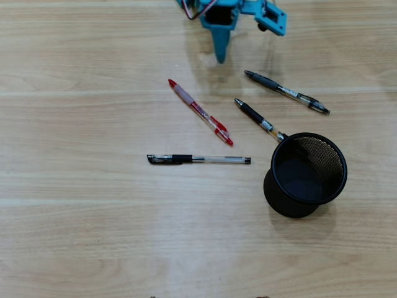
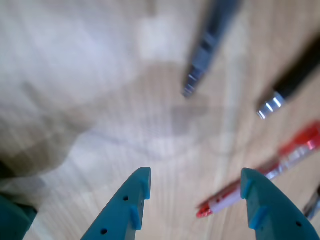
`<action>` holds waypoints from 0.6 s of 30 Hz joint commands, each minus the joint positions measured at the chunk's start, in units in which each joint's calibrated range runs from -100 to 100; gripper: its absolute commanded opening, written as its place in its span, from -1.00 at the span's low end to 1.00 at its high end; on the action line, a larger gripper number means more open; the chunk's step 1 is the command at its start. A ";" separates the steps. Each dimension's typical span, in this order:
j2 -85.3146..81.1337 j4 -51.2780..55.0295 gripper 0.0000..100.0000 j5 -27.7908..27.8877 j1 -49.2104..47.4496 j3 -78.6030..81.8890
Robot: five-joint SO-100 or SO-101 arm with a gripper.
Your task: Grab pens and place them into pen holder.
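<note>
Several pens lie on the wooden table in the overhead view: a red pen [image 1: 200,112], a clear pen with a black cap [image 1: 198,159], and two black pens [image 1: 286,92] [image 1: 259,119]. The second black pen's end touches the rim of the black mesh pen holder [image 1: 279,198], which stands upright at the right and looks empty. My teal gripper [image 1: 221,57] hangs at the top, above the pens and touching none. In the wrist view the gripper [image 2: 195,175] is open and empty. The red pen [image 2: 260,187] lies by the right finger. Two blurred dark pens [image 2: 205,50] [image 2: 292,82] lie beyond.
The light wooden table [image 1: 93,217] fills both views. The arm's teal body [image 1: 267,15] sits at the top edge of the overhead view. Nothing else stands on the table.
</note>
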 commanded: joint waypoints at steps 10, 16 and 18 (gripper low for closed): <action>30.26 -0.20 -0.54 -1.65 -18.56 -27.53; 35.93 -0.45 -0.54 -7.61 -11.38 -30.52; 37.62 -0.45 -0.54 -8.24 -10.58 -30.52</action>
